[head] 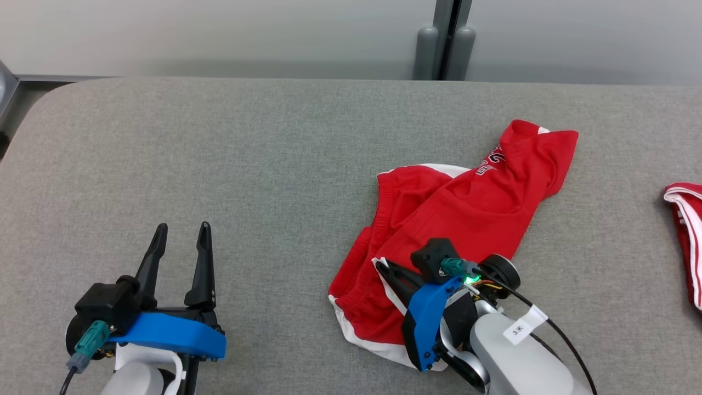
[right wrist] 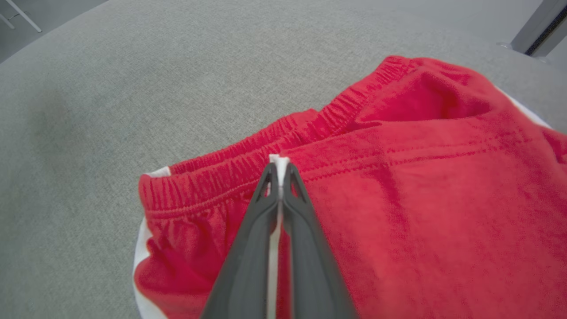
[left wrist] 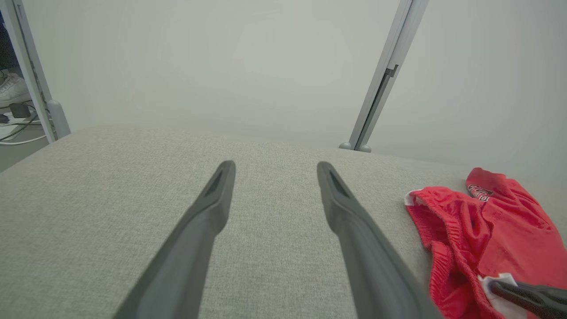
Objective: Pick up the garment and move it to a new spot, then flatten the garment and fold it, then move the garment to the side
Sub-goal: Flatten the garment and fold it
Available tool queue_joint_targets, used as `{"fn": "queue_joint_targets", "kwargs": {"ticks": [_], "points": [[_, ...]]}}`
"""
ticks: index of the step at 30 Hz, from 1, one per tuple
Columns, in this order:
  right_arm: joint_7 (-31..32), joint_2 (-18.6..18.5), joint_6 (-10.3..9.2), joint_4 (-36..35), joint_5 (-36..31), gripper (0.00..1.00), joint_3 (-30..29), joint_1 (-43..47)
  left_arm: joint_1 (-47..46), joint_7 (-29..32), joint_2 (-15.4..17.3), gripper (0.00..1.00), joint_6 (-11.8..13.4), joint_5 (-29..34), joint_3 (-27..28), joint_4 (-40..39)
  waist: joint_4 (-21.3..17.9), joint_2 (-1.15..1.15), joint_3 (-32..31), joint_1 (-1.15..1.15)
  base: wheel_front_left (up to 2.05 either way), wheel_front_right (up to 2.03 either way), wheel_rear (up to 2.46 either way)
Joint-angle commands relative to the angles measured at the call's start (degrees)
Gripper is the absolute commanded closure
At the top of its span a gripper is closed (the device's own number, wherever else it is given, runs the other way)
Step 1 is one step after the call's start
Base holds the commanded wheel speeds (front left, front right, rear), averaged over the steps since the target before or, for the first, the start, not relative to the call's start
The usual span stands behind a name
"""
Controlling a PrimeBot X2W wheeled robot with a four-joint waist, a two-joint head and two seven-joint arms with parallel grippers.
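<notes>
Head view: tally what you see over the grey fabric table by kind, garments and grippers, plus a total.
Red garments with white trim: 2, crumpled red shorts, striped red cloth at the right edge.
Dark two-fingered grippers: 2, left gripper open, right gripper shut on the shorts' hem.
Total: 4.

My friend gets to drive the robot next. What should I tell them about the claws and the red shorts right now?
Right gripper: shut on the white trim of the red shorts.
Left gripper: open, empty, over bare grey table, to the shorts' left.
Shorts: crumpled, right of the table's middle.
Done: a grip taken. Whether they were already moved, cannot tell.
Left: flatten, fold, move aside.
</notes>
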Motion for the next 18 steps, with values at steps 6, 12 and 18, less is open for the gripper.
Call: {"fn": "queue_joint_targets", "kwargs": {"ticks": [6,12,18], "points": [[-1.7,-0.1,0.03,-0.9,1.7,1.0,-4.7,2.4,0.8,-0.3,0.1,0.0,0.1,0.3,-0.2,0.3,-1.1,0.0,-2.0,0.0,0.0,0.0,0.0],[-1.6,-0.1,0.03,-9.8,-1.8,1.0,-18.9,12.6,2.6,-0.3,0.6,0.0,0.8,-0.1,0.5,-0.3,-3.2,0.0,-3.9,0.0,0.0,0.0,0.0],[0.7,0.0,0.03,-22.1,-3.8,1.0,-32.1,23.2,3.7,-0.3,0.9,0.0,1.3,-0.6,1.3,-1.2,-5.9,0.0,-4.6,0.0,0.0,0.0,0.0]]}}
